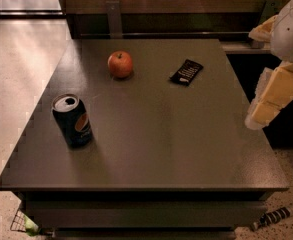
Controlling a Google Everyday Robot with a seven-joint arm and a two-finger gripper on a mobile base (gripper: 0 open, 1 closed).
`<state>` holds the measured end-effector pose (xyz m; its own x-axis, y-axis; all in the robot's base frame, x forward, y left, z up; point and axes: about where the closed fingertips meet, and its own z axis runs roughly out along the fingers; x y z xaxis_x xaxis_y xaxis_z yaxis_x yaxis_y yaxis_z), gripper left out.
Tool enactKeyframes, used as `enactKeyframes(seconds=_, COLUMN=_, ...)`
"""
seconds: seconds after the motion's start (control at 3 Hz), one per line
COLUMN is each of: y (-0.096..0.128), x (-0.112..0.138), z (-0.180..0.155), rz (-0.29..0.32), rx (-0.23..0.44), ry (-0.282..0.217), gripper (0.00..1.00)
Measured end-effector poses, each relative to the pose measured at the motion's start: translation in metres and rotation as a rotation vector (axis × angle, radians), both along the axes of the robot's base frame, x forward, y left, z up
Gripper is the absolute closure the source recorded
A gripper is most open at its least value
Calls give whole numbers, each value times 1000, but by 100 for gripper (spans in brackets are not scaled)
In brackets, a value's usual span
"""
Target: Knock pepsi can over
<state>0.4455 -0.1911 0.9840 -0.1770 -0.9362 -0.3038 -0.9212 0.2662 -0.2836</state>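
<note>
The pepsi can [72, 120], showing a round orange logo, is standing upright well left of the gripper [275, 96], which is open.

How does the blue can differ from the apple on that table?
The pepsi can is dark blue with a silver top; the apple is red-orange. The can is an upright, taller cylinder; the apple is round. The can stands near the front left, the apple farther back. Both rest on the table, away from the pincer at the right.
</note>
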Motion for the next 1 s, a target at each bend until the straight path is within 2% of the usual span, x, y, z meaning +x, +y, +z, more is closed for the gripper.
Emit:
enactKeyframes(seconds=0.33, y=36, x=11, z=-49, rz=73, rx=193, ry=5, gripper=0)
enactKeyframes(seconds=0.67, y=99, x=20, z=-80, rz=156, rx=472, ry=-22, gripper=0)
enactKeyframes(seconds=1.0, y=161, x=19, z=-86, rz=209, rx=791, ry=0, gripper=0)
